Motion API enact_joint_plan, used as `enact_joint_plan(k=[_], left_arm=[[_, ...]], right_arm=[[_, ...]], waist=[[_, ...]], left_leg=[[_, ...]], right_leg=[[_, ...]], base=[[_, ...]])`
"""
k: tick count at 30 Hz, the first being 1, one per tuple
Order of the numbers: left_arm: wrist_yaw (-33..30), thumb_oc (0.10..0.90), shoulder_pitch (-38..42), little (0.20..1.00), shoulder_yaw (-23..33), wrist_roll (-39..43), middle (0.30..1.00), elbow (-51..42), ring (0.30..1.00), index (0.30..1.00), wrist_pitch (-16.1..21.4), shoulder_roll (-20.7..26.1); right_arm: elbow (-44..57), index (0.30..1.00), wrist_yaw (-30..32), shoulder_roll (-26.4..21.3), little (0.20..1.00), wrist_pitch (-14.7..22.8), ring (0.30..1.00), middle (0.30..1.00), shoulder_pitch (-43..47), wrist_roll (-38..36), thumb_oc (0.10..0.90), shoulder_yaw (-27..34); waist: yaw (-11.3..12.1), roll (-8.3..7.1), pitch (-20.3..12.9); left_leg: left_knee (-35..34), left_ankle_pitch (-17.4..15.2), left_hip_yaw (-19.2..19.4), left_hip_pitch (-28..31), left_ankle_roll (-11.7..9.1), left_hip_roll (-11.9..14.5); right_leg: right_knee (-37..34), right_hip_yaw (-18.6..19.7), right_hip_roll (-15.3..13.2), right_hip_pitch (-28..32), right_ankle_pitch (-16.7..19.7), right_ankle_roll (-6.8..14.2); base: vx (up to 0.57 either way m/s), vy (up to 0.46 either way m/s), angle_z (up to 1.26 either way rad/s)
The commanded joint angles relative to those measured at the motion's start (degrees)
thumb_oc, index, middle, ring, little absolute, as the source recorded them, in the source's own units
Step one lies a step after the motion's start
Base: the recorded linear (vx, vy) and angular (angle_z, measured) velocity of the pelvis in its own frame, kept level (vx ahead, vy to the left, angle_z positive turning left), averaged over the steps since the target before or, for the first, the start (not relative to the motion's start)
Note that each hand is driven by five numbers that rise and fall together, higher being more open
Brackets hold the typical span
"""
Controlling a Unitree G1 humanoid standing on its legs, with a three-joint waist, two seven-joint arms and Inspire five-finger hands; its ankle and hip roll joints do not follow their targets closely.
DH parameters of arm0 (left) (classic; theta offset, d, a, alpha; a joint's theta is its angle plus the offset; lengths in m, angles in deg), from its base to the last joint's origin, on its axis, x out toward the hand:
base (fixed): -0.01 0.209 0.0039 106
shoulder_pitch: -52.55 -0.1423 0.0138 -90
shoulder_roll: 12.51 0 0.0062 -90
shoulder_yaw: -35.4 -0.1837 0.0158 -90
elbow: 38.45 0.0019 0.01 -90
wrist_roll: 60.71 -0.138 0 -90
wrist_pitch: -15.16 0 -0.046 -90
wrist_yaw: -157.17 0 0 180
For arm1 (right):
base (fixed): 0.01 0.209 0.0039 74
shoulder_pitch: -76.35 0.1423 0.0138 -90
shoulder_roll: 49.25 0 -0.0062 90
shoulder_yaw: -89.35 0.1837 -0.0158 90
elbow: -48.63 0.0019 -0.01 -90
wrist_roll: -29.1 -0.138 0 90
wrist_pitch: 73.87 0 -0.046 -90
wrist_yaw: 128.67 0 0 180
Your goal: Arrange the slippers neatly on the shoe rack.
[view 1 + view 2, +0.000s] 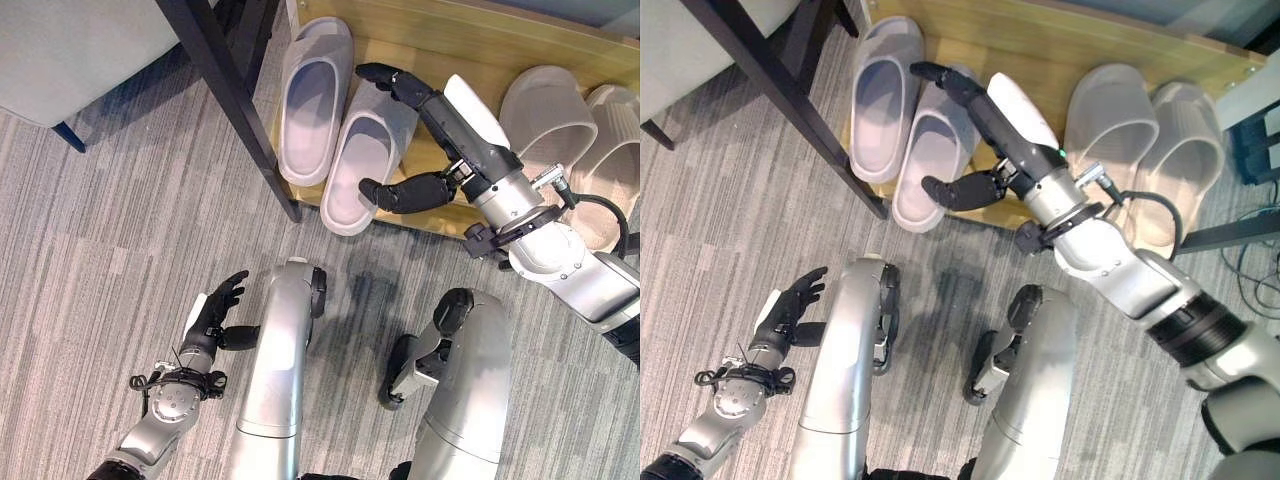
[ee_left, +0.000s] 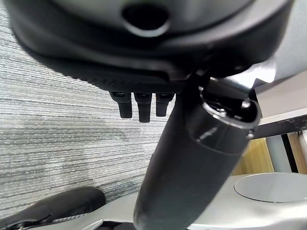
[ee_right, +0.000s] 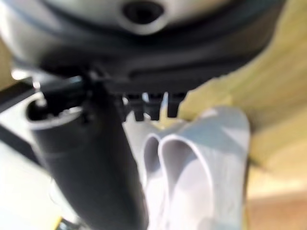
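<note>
Your right hand [image 1: 440, 150] reaches over the wooden shoe rack [image 1: 440, 45], fingers [image 1: 385, 75] extended and released above the inner slipper [image 1: 365, 155] of the grey pair, thumb spread toward that slipper's heel end; whether it touches the slipper cannot be told. The outer slipper [image 1: 312, 100] lies just beside its mate, deeper on the shoe rack, while the inner slipper's heel overhangs the shoe rack's front edge. Both long axes run roughly front to back across the shoe rack, tilted slightly, toes pointing to the back; the two are staggered, not flush. A second, paler pair [image 1: 575, 130] rests on the shoe rack well apart from the grey pair, on its far side from the dark table leg [image 1: 235, 100]. Judge these moulded slippers light, soft and springy: press on the strap or sidewall, or nudge the heel inward. Your left hand [image 1: 215, 310] hangs idle over the carpet [image 1: 100, 250], fingers relaxed.
</note>
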Motion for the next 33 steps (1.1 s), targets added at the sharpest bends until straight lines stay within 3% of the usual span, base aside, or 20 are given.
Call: enact_joint_plan(k=[1,11,21,33], left_arm=[[0.68,0.800,-0.68,0.900,-0.19,-2.29,0.900,-7.67,0.900,0.900,2.65,-2.57],[1.03,0.800,0.26,0.900,-0.77,-3.39,0.900,-7.41,0.900,0.900,2.58,-3.41],[0.89,0.800,0.52,0.900,-1.26,-3.61,0.900,-6.94,0.900,0.900,3.06,-3.24],[2.55,0.800,1.28,0.900,-3.01,-2.12,0.900,-6.35,0.900,0.900,4.26,-2.11]], right_arm=[[10.11,0.900,-3.70,1.36,0.900,8.48,0.900,0.900,2.31,-8.45,0.800,7.27],[11.08,0.900,-12.66,5.84,0.900,7.28,0.900,0.900,-2.63,-21.27,0.800,5.27],[5.61,0.900,-11.13,5.50,0.900,5.63,0.900,0.900,0.01,-15.29,0.800,2.54],[-8.77,0.900,-10.36,9.92,0.900,4.49,0.900,0.900,9.83,-14.71,0.800,-2.56]], waist=[[1.65,-0.98,-2.18],[1.87,-1.02,-2.18],[2.03,-0.79,-2.18],[4.27,0.34,-2.18]], left_leg=[[-2.72,-8.17,0.26,1.74,-2.35,-0.83],[-2.90,-8.13,0.43,1.74,-2.39,-0.65],[-3.26,-7.97,0.26,1.74,-2.34,-0.52],[-3.18,-8.19,-0.48,1.74,-2.39,-0.83]], right_leg=[[0.82,0.73,0.23,-2.50,3.49,-3.45],[0.17,0.64,0.38,-2.50,3.63,-3.23],[-0.12,0.59,0.23,-2.50,3.62,-3.39],[-0.42,-0.05,0.13,-2.50,4.01,-3.51]], base=[[0.00,0.011,-0.06],[0.00,0.002,-0.01],[0.00,0.000,0.00],[0.00,0.000,0.00]])
